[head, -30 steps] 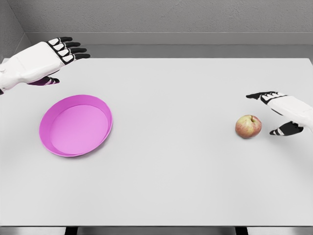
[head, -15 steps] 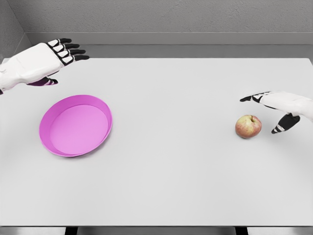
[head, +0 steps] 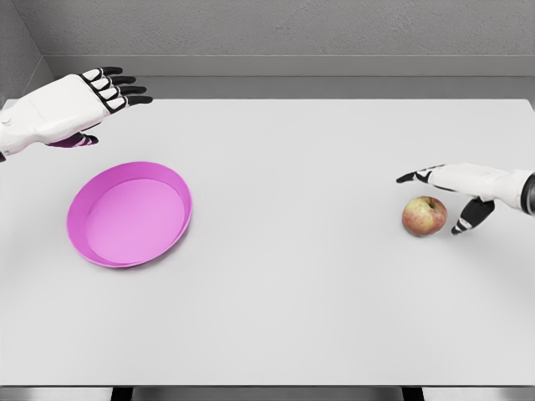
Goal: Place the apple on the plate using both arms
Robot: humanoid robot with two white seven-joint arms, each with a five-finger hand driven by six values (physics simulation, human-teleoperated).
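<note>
A red-yellow apple (head: 425, 215) sits on the white table at the right. My right hand (head: 443, 199) hovers just above and behind it, palm down, fingers spread and open, thumb hanging down beside the apple's right side without gripping it. The pink plate (head: 92, 196) lies on the table at the left, holding nothing. My left hand (head: 99, 104) floats above the table's far left corner, behind the plate, with fingers stretched out and open.
The white table (head: 292, 276) spans the whole view, with its front edge near the bottom. A grey wall runs behind it.
My right hand has slid left over the apple and flattened, its thumb now close beside the fruit. The left hand, the apple and the plate have stayed in place.
</note>
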